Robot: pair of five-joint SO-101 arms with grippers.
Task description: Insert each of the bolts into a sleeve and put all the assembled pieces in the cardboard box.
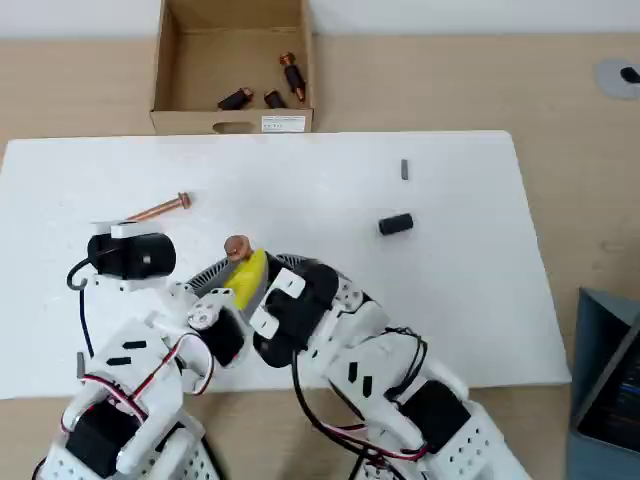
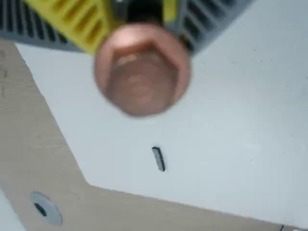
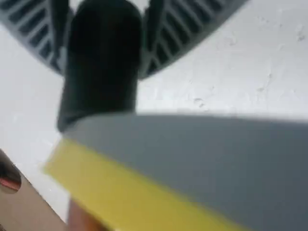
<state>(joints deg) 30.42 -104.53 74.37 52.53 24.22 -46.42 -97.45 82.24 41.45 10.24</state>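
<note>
Just below the open brown cardboard box (image 1: 190,122) spreads one white rectangular sheet (image 1: 480,300). Inside the box lie three dark sleeved pieces (image 1: 292,75). Well below the box, two grippers meet: the left gripper (image 2: 142,17) is clenched on one copper hex-head bolt (image 2: 142,72), and the right gripper (image 3: 103,29) grasps one black cylindrical sleeve (image 3: 101,72). A second copper bolt (image 1: 160,208) lies below the box's left corner. A second black sleeve (image 1: 396,224) lies below and right of the box, with one small grey strip (image 1: 404,169) nearer the box.
</note>
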